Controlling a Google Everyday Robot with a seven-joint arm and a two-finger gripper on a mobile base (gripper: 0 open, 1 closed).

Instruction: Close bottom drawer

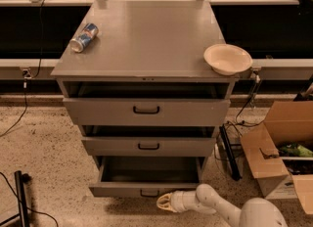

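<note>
The bottom drawer (146, 188) of the grey cabinet stands pulled out, its plain grey tray (149, 169) bare and its slim front panel facing me with a small black handle (149, 192). My gripper (165, 202) sits low at the bottom of the view, just in front of that panel and slightly right of the handle, pointing left. The white arm (220, 209) runs from it to the lower right.
The middle drawer (148, 146) and top drawer (146, 111) are slightly out. On the cabinet top (146, 35) lie a can (84, 37) at the left and a white bowl (227, 58) at the right edge. An open cardboard box (281, 147) and cables (230, 152) sit right.
</note>
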